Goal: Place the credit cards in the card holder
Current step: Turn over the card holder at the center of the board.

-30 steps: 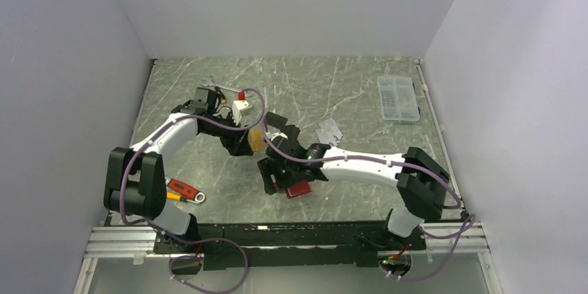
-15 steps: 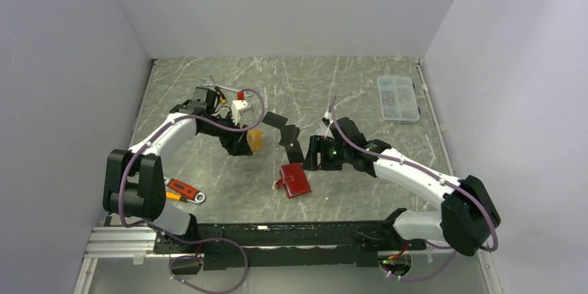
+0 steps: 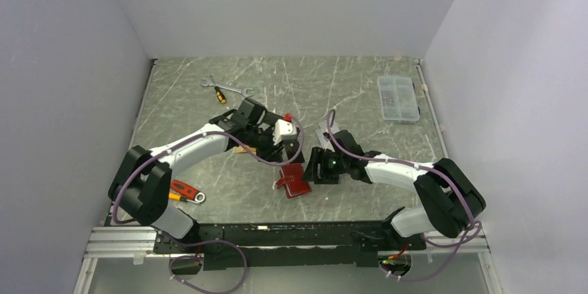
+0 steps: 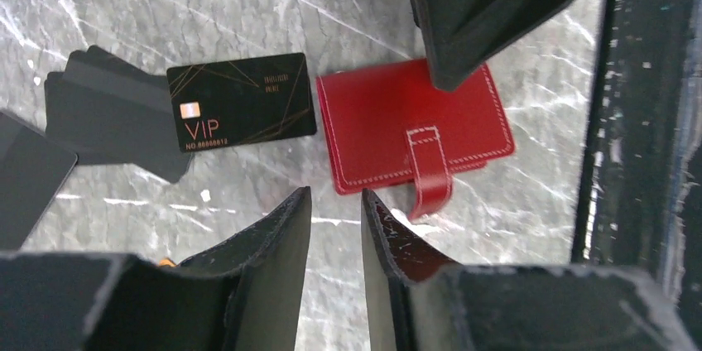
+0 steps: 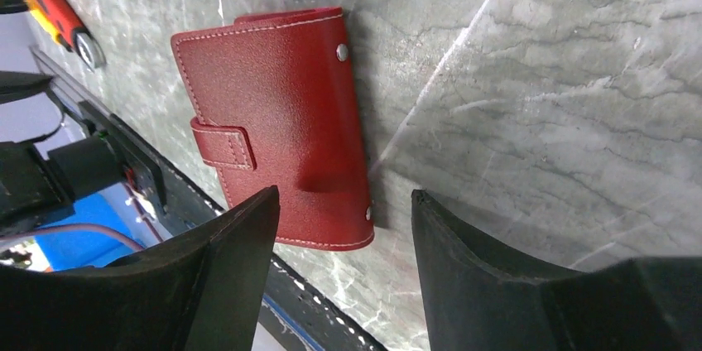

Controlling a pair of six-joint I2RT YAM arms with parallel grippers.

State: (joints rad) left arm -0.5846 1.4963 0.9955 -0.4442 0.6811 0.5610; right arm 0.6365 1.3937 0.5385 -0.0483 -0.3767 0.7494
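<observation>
The closed dark-red leather-look card holder [image 5: 273, 111] lies on the table just left of the wide-spread right claw [image 5: 343, 198]. The left claw [image 4: 335, 198] hovers beyond, narrowly apart.

top-down wrist view | black credit card [image 4: 241, 101] | gold "VIP" | beneath it a line reading about "NO.88888812", last digits unsure | upper-right small print illegible
</observation>
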